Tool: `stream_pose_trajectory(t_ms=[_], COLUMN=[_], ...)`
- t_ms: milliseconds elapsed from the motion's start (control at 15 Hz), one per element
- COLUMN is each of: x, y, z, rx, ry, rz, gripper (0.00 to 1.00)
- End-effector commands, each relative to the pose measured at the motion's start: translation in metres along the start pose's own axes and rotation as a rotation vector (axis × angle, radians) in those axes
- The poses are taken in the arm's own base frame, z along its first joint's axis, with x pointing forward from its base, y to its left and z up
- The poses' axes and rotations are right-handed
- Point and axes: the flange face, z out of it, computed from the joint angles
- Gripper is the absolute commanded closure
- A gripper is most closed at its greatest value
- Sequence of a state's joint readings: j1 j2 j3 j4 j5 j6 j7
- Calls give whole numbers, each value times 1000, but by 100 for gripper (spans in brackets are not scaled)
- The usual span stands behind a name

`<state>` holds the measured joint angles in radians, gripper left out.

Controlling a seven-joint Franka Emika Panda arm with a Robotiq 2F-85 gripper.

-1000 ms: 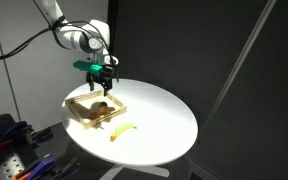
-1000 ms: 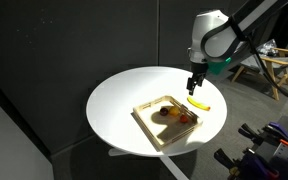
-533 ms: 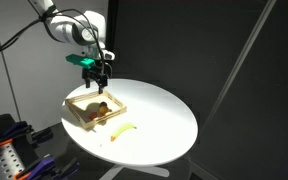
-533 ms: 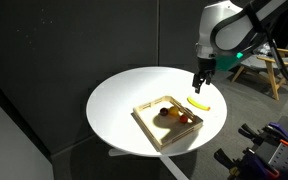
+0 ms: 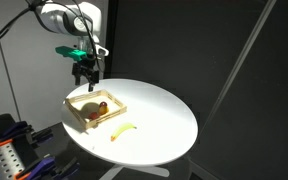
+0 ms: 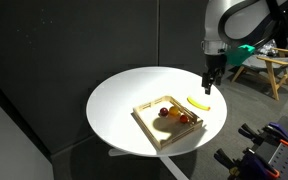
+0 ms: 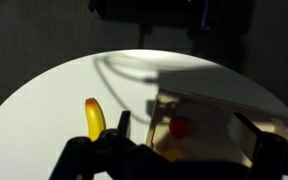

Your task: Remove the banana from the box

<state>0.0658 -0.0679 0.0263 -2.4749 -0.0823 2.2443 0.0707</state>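
Banana (image 5: 122,130) flat on the round white table (image 5: 169,115), outside the box (image 5: 89,123), just beside one low rim, between that rim and the nearest edge of the table. Not touching the wood, as far as can be told. Judging from this, task as good as done, with no banana left inside the tray.

Gripper (image 5: 86,78) high above the table on the side where box and banana lie, touching neither and carrying nothing. Fingers seemingly spread: in the wrist view only two dark shapes low in the picture, well apart, with the banana (image 7: 95,120) and the box (image 7: 199,100) showing beyond them. Probably kept so high to stay clear of the rims and of the fruit below. Banana probably set so near the box because a short carry over a low rim is enough for the task.

Small round items in the box, red, dark red and yellow-orange; kind impossible to tell at this size. Wrist view dark only at the top and in the corners, fingers only as silhouettes, box partly cut off at the right border. Arm cut off by the top border in both exterior views. Exact spot on the table under the gripper not sure from either side.
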Motion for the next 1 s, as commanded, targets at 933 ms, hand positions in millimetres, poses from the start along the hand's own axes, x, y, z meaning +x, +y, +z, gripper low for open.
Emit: stream_pose_trajectory(t_ms=[933], x=[-27], y=[-1], z=[-18], rx=[6], ry=[3], rz=[-19], gripper=[0])
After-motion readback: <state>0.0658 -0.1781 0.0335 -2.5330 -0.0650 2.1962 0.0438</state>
